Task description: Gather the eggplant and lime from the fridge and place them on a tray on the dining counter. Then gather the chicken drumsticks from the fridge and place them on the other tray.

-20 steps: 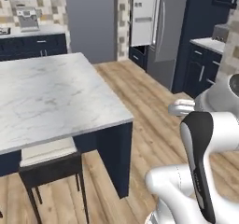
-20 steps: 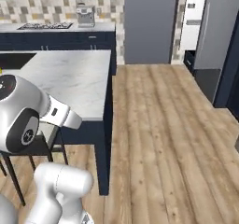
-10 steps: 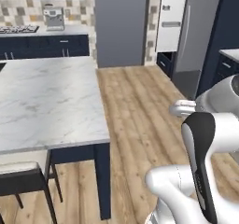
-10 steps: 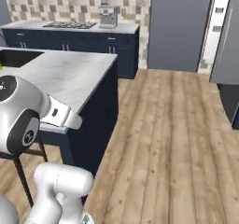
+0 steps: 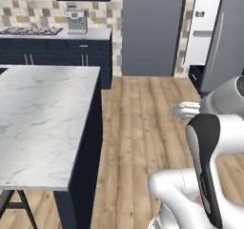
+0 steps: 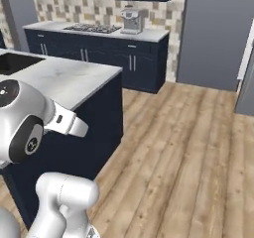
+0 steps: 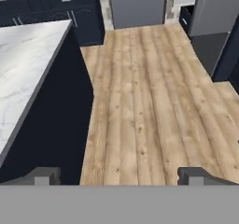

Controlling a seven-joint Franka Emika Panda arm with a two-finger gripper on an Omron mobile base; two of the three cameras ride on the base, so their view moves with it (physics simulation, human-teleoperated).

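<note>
Two produce items and the drumsticks presumably sit inside the fridge [image 5: 224, 37], right of the marble island counter [image 5: 43, 113] in the left base view. From the right, a coffee machine [image 6: 131, 21] stands on the back counter. In the hand view, the gripper [image 7: 119, 175] is spread wide, empty. Eggplant's slick skin likely wants a mid-body hold.

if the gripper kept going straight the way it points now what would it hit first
Probably the bare wooden floor: the open gripper looks down along it, with the island counter off to one side. Depth is hard to judge.
</note>
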